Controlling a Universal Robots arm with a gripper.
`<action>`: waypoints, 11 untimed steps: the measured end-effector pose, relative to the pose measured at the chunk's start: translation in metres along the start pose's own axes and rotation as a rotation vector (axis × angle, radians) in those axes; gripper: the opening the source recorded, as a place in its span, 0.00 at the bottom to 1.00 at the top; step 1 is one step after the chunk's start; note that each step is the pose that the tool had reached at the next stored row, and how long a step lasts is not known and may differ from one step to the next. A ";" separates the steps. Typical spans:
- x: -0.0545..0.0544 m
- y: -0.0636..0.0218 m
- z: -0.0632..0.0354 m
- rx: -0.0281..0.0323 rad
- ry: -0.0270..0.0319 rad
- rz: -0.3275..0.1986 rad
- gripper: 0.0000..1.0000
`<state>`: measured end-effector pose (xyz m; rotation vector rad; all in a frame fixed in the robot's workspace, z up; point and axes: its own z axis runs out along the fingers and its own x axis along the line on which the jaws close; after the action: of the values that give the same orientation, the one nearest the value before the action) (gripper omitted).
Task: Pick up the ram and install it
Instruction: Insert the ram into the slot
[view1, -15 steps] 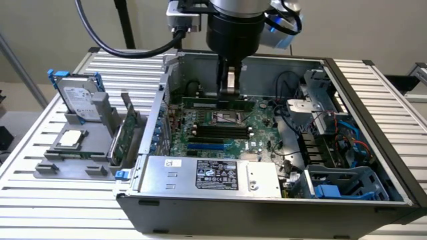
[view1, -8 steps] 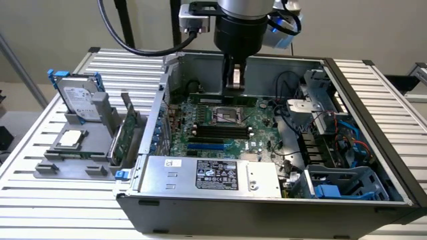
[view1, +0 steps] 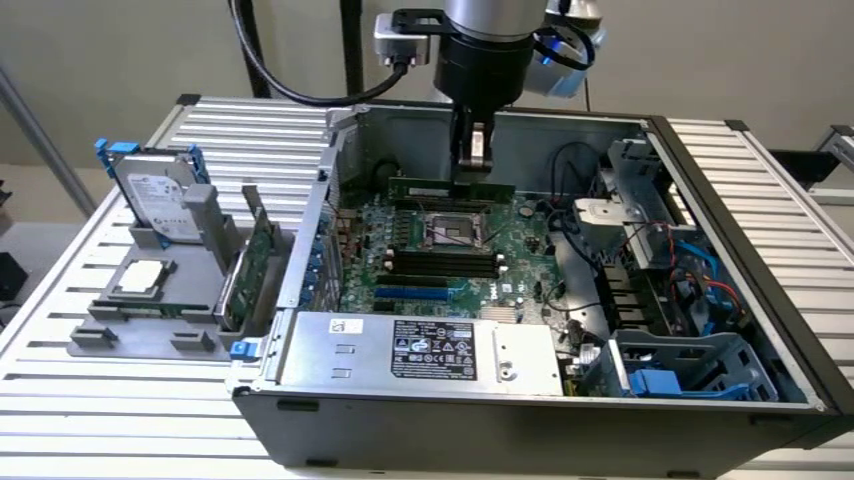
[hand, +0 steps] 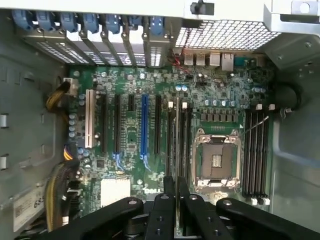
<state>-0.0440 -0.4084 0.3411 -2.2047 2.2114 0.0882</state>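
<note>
As my gripper clamps the ram, I hold it above the black slots beside the CPU socket: positioning step. Seating, I judge, requires edge-to-slot alignment and straight descent.

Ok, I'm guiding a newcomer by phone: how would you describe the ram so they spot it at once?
Find the open grey computer case, then the gripper reaching down over the far side of its motherboard. The ram is the thin, narrow green stick clamped level in that gripper, over the board. The wider green card stands outside the case in a grey rack.
</note>
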 end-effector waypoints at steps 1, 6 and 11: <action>-0.004 -0.0010 0.0019 -0.0001 0.0001 0.000 0.00; -0.008 -0.0019 0.0042 0.0000 0.0005 0.000 0.00; -0.008 -0.0019 0.0042 0.0000 0.0006 0.000 0.00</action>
<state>-0.0422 -0.4004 0.3373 -2.2050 2.2118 0.0875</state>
